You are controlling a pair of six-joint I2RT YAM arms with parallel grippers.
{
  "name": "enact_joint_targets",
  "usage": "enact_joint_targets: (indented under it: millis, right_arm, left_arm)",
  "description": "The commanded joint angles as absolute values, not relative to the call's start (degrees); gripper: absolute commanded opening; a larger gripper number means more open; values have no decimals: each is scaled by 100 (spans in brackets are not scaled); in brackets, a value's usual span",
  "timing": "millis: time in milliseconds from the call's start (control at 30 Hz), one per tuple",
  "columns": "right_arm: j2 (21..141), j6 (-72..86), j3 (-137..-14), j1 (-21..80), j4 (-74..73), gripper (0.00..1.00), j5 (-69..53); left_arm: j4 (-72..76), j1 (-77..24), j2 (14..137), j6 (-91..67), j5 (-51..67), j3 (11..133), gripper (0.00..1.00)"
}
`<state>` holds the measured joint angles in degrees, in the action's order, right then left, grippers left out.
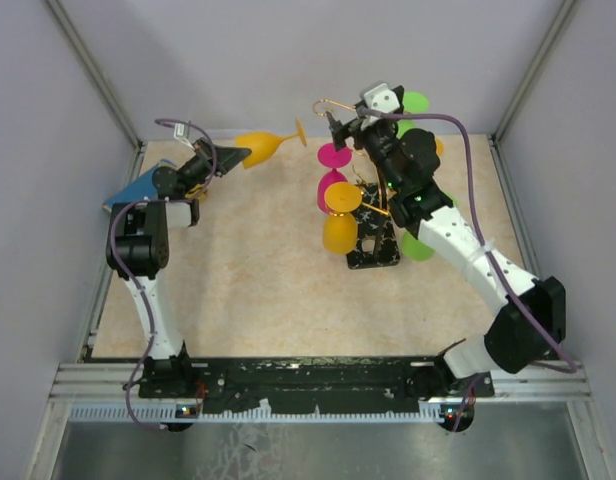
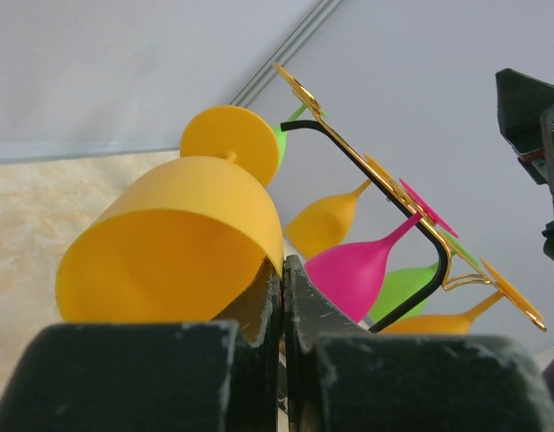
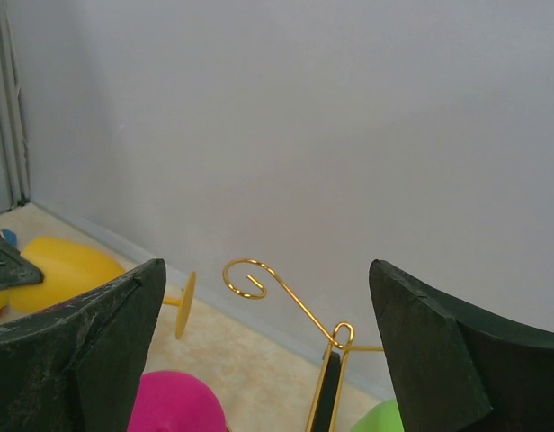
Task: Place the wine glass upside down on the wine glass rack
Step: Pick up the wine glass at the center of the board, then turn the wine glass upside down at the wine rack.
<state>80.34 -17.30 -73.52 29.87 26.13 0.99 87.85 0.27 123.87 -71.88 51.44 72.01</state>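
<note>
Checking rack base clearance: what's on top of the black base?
On the black base, the gold wire stand rises; a hanging yellow glass and right arm hide most of its top.

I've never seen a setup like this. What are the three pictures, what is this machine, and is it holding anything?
Two robot arms are bolted at the near edge of a table. One picture looks down from above; the other two come from cameras on each arm's wrist. On the table stands a gold wire rack on a dark base, with pink, green and orange glasses already hanging upside down. The left claw is shut on the rim of an orange wine glass, held sideways with its foot toward the rack. The right claw is open and holds nothing, with one curled rack arm showing between its fingers.
</note>
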Motion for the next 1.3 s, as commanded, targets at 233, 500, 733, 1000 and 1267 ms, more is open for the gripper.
enact_joint_targets:
  millis: [233, 500, 733, 1000, 1267]
  right_arm:
    - [8623, -1154, -8035, 2961, 2749, 91, -622]
    - [9040, -776, -8193, 2961, 3282, 76, -1366]
    - [9341, -611, -8410, 2961, 3339, 66, -1641]
    - [9671, -499, -8544, 3000, 3158, 60, -1641]
    - [9756, -695, -8596, 3095, 2794, 50, -1422]
  left_arm:
    - [10257, 315, 11243, -7179, 5392, 6798, 0]
    - [10257, 205, 10813, -7216, 5440, 6816, 0]
    - [10237, 18, 10464, -7024, 5435, 6561, 0]
    - [10196, -125, 10184, -6859, 5379, 6302, 0]
    - [9981, -156, 9797, -6529, 5300, 6053, 0]
